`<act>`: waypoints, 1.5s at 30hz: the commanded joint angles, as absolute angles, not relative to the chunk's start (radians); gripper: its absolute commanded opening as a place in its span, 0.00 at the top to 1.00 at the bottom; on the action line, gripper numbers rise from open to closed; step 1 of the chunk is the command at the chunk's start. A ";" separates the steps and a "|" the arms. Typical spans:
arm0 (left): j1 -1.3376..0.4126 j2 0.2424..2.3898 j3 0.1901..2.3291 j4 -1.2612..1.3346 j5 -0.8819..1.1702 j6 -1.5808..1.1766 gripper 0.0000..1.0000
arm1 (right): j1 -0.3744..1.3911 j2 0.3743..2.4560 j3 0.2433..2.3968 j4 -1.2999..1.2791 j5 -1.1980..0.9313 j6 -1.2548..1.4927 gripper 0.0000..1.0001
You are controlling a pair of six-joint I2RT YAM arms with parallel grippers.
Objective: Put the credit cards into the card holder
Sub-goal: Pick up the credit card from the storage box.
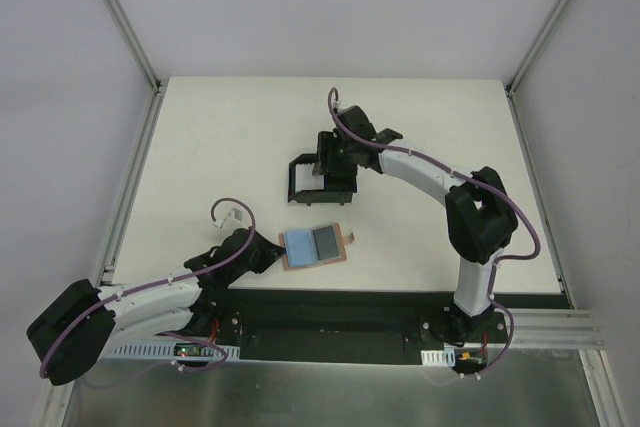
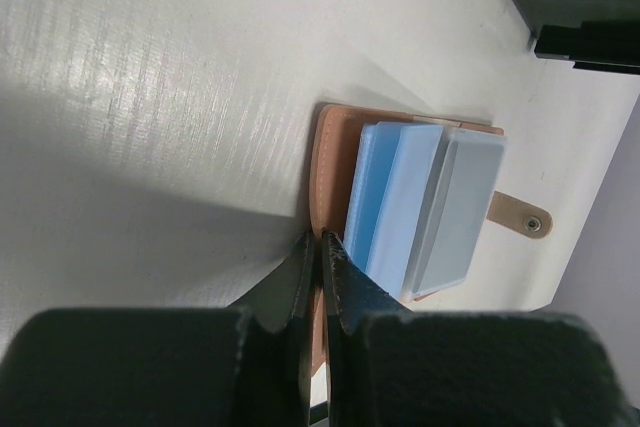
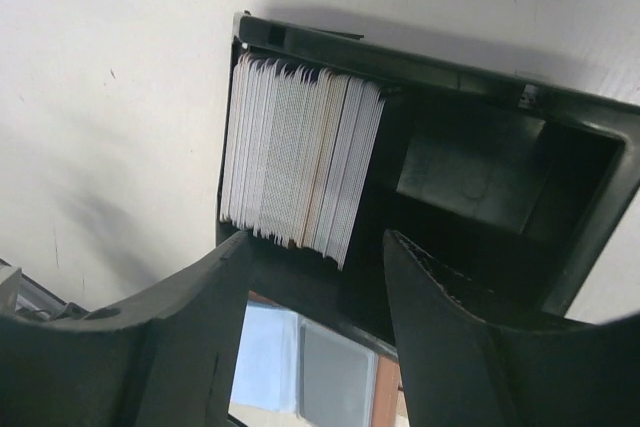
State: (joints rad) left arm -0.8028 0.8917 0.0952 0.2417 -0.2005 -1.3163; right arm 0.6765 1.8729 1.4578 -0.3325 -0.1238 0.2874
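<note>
- The credit cards point(image 2: 425, 207), light blue and grey, lay overlapped on the open card holder point(image 2: 332, 157). They looked thin, stiff and slick, so a free edge was likely the best place to grip.
- The left gripper point(image 2: 318, 247) pinched the card holder's leather rim.
- The right gripper point(image 3: 316, 239), jaws spread and empty, hung beyond the card holder over a black box point(image 3: 440, 57).
- The right wrist view showed the box's packed white cards point(image 3: 300, 162); the left wrist view showed the pinch.

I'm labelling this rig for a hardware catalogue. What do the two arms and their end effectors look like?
The left arm and right arm both have white links with bulky black joints. A purple cable loops along each. The left end effector and right end effector have matte black, tapered fingers.
</note>
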 commanded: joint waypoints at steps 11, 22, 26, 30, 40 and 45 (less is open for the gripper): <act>-0.785 0.905 0.118 0.204 -0.224 -1.259 1.00 | 0.644 1.989 1.523 -0.241 -0.205 0.373 0.37; -0.782 0.916 0.123 0.204 -0.215 -1.252 1.00 | 0.637 2.042 1.552 -0.218 -0.250 0.394 0.37; -0.778 0.919 0.123 0.204 -0.210 -1.252 1.00 | 0.634 2.026 1.537 -0.198 -0.267 0.394 0.44; -0.778 0.919 0.123 0.206 -0.207 -1.250 1.00 | 0.630 2.011 1.531 -0.192 -0.279 0.390 0.52; -0.776 0.925 0.120 0.212 -0.201 -1.249 1.00 | 0.627 1.985 1.516 -0.198 -0.268 0.379 0.61; -0.773 0.933 0.118 0.216 -0.196 -1.247 1.00 | 0.624 1.964 1.496 -0.198 -0.255 0.376 0.71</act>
